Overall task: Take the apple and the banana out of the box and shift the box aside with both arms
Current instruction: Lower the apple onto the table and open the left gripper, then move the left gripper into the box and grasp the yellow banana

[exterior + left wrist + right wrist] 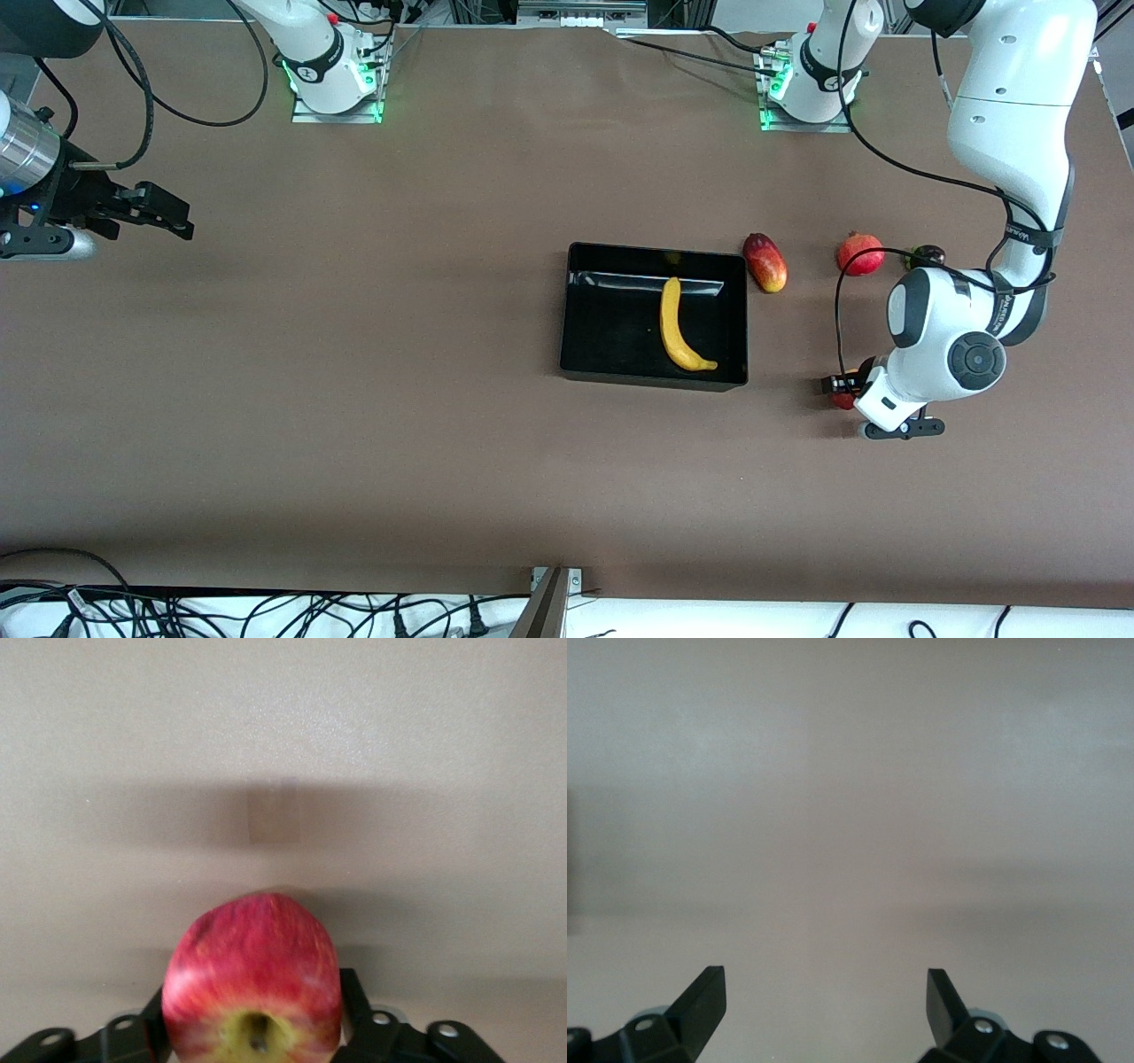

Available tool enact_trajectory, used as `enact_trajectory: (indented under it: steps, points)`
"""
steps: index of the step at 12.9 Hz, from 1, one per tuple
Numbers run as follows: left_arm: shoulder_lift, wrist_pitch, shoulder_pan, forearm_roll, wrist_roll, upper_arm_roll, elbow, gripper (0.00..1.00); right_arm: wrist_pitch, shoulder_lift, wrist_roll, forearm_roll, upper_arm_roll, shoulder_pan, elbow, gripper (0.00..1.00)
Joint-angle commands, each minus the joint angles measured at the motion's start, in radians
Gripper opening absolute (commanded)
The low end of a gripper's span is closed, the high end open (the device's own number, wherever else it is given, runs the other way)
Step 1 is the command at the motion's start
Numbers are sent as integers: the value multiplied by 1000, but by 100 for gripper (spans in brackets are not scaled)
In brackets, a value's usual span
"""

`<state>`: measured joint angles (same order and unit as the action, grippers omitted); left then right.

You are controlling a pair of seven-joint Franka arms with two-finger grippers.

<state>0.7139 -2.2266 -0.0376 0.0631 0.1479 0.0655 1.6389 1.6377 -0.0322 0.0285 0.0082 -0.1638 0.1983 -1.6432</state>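
Observation:
The black box (654,253) sits mid-table with the yellow banana (678,330) lying in it. My left gripper (846,387) is opening around the red apple (842,400), low beside the box toward the left arm's end. I cannot tell whether the apple touches the table. In the left wrist view the apple (252,979) fills the space between the fingers (357,1010) of my left gripper (257,1005). My right gripper (168,217) is open and empty at the right arm's end of the table. In the right wrist view it (824,983) shows only bare table.
A red-yellow mango (765,262) lies just past the box's corner toward the robots. A red pomegranate (860,253) and a small dark fruit (928,256) lie farther toward the left arm's end. Cables run along the table's front edge.

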Motion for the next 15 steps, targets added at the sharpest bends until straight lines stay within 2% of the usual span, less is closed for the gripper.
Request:
enact_trajectory:
  steps: [1,3,5,7,10,12,15]
  points:
    - [-107,210,-5,14,21,46,-20,100,-4,-6,5,-10,12,-13,16,100]
    - [-207,379,31,-23,157,101,-24,100,-4,-8,5,-10,12,-14,16,100]
    - [-249,393,112,-98,296,105,-19,100,-4,-8,5,-10,12,-14,16,100]
    - [-219,378,216,-100,439,106,-24,100,-12,-6,5,-10,10,-16,14,100]
    - [-128,173,266,-88,591,171,-7,100,-12,-6,5,-10,9,-14,14,100]
    - [-68,99,307,-37,682,169,-1,100,-13,-6,7,-8,9,-13,14,100]
    - [-39,-2,320,-6,717,171,56,100,-15,-6,7,-8,9,-14,14,100]
